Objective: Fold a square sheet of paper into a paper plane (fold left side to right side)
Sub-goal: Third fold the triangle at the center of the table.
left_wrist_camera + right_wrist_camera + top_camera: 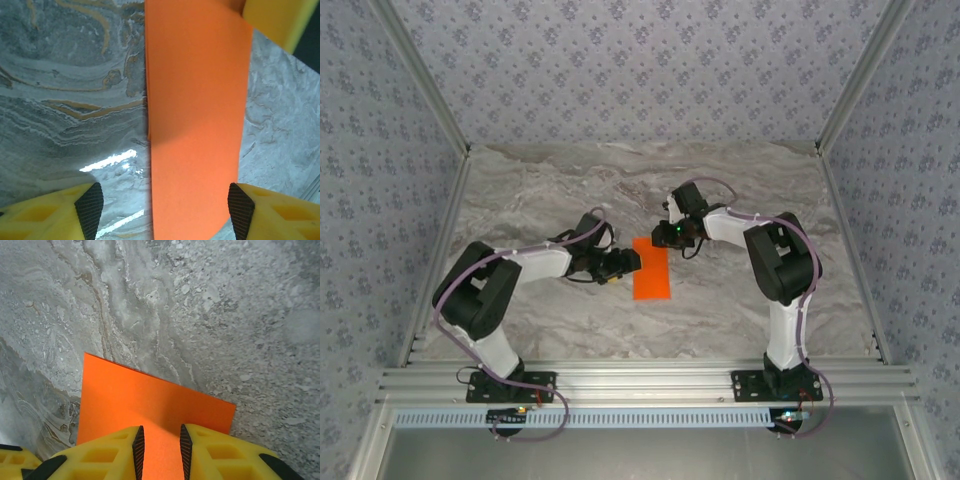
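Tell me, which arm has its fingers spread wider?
The left arm's fingers: they stand wide apart around the orange paper, while the right arm's fingers are nearly together.

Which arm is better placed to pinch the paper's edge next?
Likely the left arm: the right arm's jaws stand narrow, right over the far end of the paper. The left arm has its jaws spread wide astride the paper, gripping nothing.

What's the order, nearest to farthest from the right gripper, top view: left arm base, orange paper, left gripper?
1. orange paper, beneath the right gripper.
2. left gripper, at the paper's left edge.
3. left arm base, bottom left, near edge.
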Robot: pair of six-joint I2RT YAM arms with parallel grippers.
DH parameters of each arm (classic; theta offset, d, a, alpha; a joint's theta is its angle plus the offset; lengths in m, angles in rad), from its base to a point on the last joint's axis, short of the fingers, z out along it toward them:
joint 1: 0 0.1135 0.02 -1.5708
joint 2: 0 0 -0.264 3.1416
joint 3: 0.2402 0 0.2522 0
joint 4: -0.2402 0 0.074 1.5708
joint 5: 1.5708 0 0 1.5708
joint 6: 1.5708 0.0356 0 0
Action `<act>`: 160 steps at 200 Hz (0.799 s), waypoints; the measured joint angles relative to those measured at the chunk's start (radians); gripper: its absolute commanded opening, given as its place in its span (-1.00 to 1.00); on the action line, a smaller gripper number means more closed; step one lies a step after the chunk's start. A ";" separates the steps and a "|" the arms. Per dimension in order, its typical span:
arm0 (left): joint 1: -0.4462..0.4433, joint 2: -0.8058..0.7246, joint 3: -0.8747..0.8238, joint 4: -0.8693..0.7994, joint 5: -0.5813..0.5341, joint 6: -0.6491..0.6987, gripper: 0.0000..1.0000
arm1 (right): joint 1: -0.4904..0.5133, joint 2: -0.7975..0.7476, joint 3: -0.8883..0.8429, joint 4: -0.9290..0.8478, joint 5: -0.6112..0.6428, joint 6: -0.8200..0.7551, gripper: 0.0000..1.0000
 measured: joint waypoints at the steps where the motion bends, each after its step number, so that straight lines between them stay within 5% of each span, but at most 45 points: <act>1: 0.000 0.000 0.000 0.000 0.000 -0.001 0.37 | 0.000 0.000 0.000 0.000 0.000 0.000 -0.46; 160: -0.016 0.085 0.051 0.050 0.059 -0.050 -0.07 | 0.000 0.000 0.000 0.000 0.006 -0.011 -0.46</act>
